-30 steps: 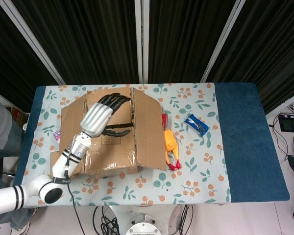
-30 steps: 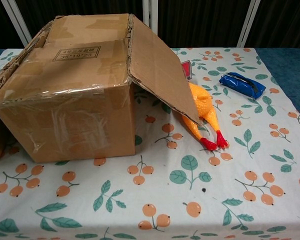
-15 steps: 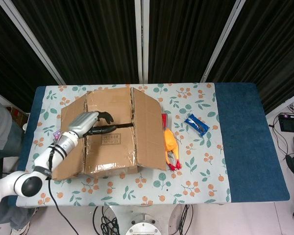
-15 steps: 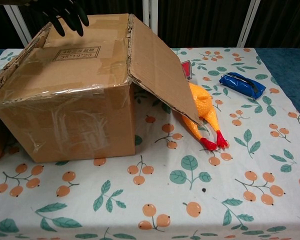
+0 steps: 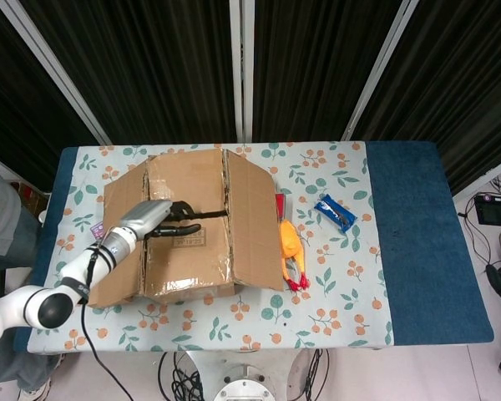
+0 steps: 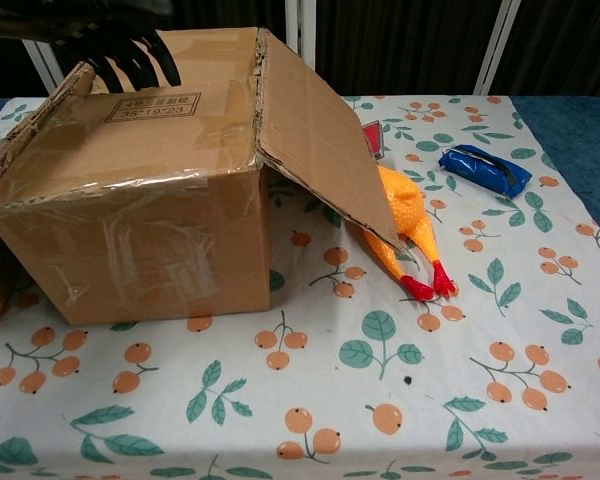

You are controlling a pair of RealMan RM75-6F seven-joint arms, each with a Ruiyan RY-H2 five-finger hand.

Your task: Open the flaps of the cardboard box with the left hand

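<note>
Cardboard box (image 5: 192, 242) top has the left hand (image 5: 154, 219) over it, fingers (image 6: 130, 62) spread, gripping nothing.

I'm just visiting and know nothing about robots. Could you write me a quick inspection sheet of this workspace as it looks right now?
Surface: table under a white cloth printed with oranges and leaves, blue edges showing at both ends.
Job's things: brown cardboard box, side flaps splayed outward, inner top flaps not yet lifted.
Clutter: orange rubber chicken partly under the box's right flap; blue packet; small red item behind that flap.
Hands: left hand over the box top, dark fingers at the centre seam, holding nothing; right hand not seen.
Cables: black cable along the left arm.
Surroundings: black curtains with white poles behind.
</note>
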